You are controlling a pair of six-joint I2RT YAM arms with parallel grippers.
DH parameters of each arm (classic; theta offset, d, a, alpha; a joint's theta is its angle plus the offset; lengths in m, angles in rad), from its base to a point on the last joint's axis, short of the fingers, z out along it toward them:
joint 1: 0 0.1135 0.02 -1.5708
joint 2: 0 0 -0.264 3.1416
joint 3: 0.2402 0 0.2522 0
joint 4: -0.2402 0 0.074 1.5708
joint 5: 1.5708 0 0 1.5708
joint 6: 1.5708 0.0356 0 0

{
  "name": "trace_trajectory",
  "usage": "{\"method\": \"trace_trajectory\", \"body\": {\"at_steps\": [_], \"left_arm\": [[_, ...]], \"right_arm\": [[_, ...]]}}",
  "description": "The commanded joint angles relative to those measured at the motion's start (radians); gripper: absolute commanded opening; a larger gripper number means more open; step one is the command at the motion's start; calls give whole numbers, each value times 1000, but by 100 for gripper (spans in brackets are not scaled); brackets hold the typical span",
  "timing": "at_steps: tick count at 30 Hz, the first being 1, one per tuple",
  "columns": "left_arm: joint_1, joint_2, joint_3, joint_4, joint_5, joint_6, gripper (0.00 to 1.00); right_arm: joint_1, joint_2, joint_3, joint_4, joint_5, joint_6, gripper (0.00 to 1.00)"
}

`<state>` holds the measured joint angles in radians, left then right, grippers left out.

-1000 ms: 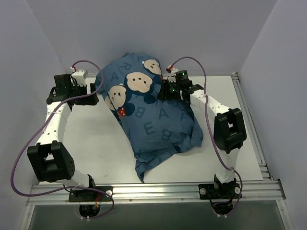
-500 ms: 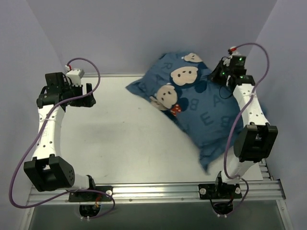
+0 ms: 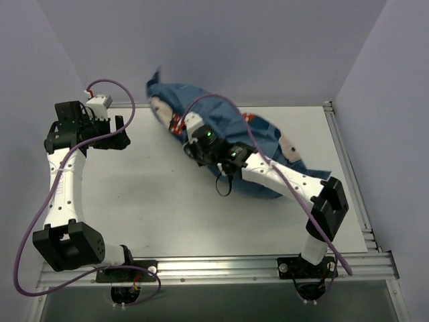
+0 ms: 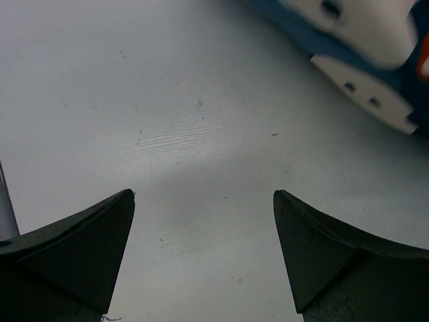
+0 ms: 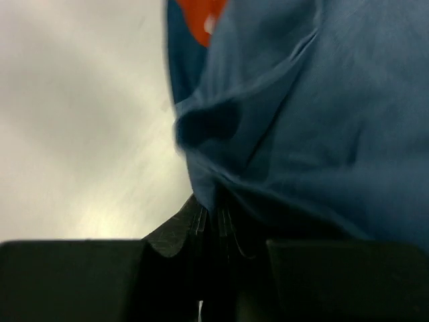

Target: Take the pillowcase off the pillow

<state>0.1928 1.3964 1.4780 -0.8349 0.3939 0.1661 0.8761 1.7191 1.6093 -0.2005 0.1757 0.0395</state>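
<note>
The dark blue pillowcase (image 3: 263, 137) with cartoon faces and a red bow lies bunched across the back middle and right of the table, with no pillow inside. My right gripper (image 3: 194, 149) reaches over it to its left edge. In the right wrist view the jaws are shut on a fold of the pillowcase (image 5: 288, 121). My left gripper (image 3: 124, 137) is open and empty over bare table at the back left, apart from the cloth. A blurred edge of the pillowcase (image 4: 365, 64) shows in the left wrist view's top right corner.
Grey walls close in the back and both sides. A metal rail (image 3: 221, 267) runs along the near edge, and another (image 3: 348, 161) along the right edge. The white table (image 3: 154, 201) lies bare in front of the pillowcase.
My right arm has swung from the back right across to the middle left, lifting the pillowcase's edge up off the table. The left arm has barely moved.
</note>
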Motion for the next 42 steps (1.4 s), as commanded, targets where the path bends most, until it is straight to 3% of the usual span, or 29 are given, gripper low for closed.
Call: {"method": "trace_trajectory", "body": {"at_steps": [1,4,6,7,8,9,11,16,18,22,23,26,27,29,30,33,37,40,42], "left_arm": [[19,-43,41,9,16,15,94],[23,-37,30,17,10,15,94],[23,-27,24,20,19,10,94],[22,-25,18,20,22,10,94],[22,-20,13,20,25,10,94],[22,-16,8,23,25,10,94],[19,-7,-10,29,8,15,94],[1,47,-64,31,-53,70,94],[-26,62,-102,31,-124,98,94],[-82,65,-212,118,-216,153,94],[-98,69,-229,132,-237,177,94],[-141,102,-278,180,-311,214,98],[-150,130,-292,212,-337,220,95],[-154,168,-295,253,-374,237,77],[-154,218,-291,293,-421,245,74],[-148,350,-205,355,-524,271,70],[-92,528,72,317,-661,222,71],[-82,582,353,197,-585,161,74],[-104,529,386,139,-489,144,78]], "right_arm": [[99,-3,-162,107,-10,28,0],[219,45,-212,89,-21,-9,0],[280,94,-177,7,-16,-29,40],[294,105,-163,-17,-15,-29,52],[307,108,-154,-51,-15,-29,75],[326,102,-143,-62,-21,-55,86],[337,60,-109,-79,-47,-55,100],[333,-47,-6,-82,-234,-39,100],[317,-99,34,-76,-214,-8,100],[77,-197,-40,-59,-225,104,100],[-57,-207,-81,-75,-238,161,100],[-252,-233,-161,-108,-239,204,98],[-282,-243,-185,-108,-229,209,97],[-366,-272,-238,-100,-225,220,95],[-390,-279,-297,-96,-231,235,93],[-436,-302,-411,-76,-258,260,87],[-439,-331,-514,-34,-303,309,79],[-436,-358,-566,19,-358,351,76],[-434,-372,-580,38,-381,364,74]]}}
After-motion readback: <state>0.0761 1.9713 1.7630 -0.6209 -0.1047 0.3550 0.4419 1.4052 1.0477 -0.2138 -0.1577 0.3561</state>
